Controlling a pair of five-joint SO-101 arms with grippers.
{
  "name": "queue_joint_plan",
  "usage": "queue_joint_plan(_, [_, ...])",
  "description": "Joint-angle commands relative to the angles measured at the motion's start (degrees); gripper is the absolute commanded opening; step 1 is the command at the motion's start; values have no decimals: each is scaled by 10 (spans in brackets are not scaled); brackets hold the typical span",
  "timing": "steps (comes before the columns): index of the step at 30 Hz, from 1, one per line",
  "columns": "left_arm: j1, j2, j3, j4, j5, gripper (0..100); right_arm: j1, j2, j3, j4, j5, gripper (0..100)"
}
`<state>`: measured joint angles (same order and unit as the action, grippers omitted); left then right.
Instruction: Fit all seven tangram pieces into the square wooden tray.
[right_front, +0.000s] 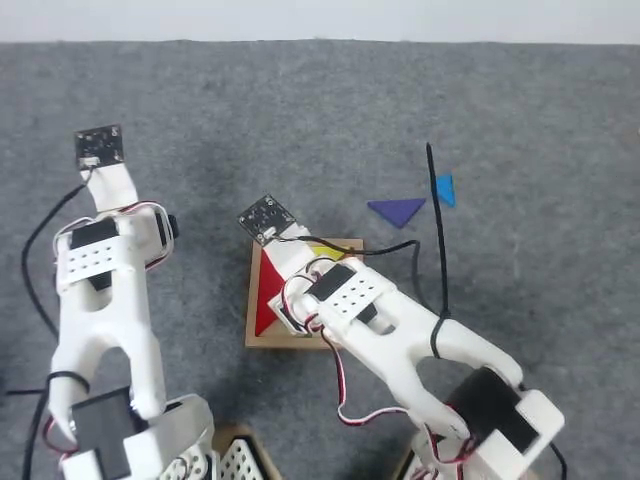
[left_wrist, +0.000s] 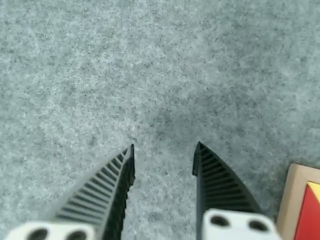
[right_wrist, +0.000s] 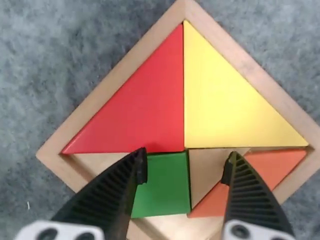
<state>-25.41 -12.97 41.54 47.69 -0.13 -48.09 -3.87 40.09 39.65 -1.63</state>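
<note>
Starting with the right gripper (right_wrist: 186, 152): parked right over the tray (right_wrist: 110, 87), spread fairly wide, pinching nothing. One tip at the seam between the red triangle (right_wrist: 140, 110) and the green square (right_wrist: 162, 182), the other at the edge of the orange parallelogram (right_wrist: 275, 160). Can't tell whether actually touching the pieces or just hanging above them.

Inside the tray: red plus the yellow triangle (right_wrist: 225, 105) side by side, filling one half. Green and orange in the other half, with bare wood showing between them.

Out on the grey carpet (right_front: 200, 110), well apart from the tray: the purple triangle (right_front: 397, 210) and a small blue triangle (right_front: 445, 190), just beside each other.

As for the left gripper (left_wrist: 165, 145): over bare carpet, spread open too, holding nothing, touching nothing, with a corner of the tray close by.
</note>
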Motion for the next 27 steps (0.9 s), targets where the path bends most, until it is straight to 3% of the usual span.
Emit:
queue_joint_plan(1, [-2, -4, -4, -10, -3, 189, 14, -65, -11, 9, 9, 248])
queue_joint_plan(9, [-2, -4, -4, -10, -3, 189, 92, -186, 74, 65, 40, 248])
queue_joint_plan(18, [-3, -4, -4, -10, -3, 189, 100, -76, 85, -2, 46, 248])
queue_joint_plan(27, [-3, -4, -4, -10, -3, 189, 113, 5, 11, 7, 65, 248])
